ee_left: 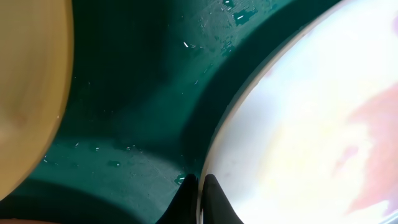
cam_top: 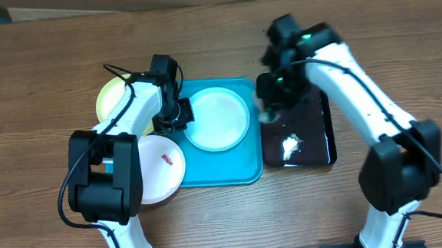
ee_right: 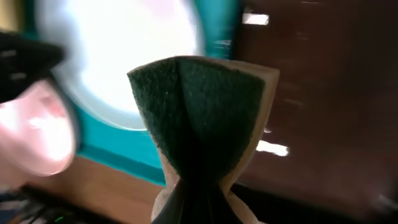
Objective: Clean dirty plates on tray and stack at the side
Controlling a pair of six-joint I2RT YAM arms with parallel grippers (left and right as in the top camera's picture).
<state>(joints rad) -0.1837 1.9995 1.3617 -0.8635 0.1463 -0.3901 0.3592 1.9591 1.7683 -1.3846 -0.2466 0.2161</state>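
Observation:
The pale cyan plate [cam_top: 218,119] lies on the turquoise tray [cam_top: 208,169]. My left gripper [cam_top: 176,115] is shut on this plate's left rim; in the left wrist view the fingertips [ee_left: 200,186] pinch the rim of the plate [ee_left: 311,124] above the wet tray floor [ee_left: 137,93]. The yellow-green plate [cam_top: 116,100] lies on the tray's back-left corner. The white plate [cam_top: 158,166], with a red smear, lies at the tray's front-left corner. My right gripper [cam_top: 269,98] is shut on a green-and-tan sponge [ee_right: 199,118], held above the gap between the tray and the black tray.
A glossy black tray [cam_top: 298,134] with a patch of white glare [cam_top: 290,146] stands right of the turquoise tray. The wooden table [cam_top: 41,66] stretches around both trays. The left arm reaches over the yellow-green and white plates.

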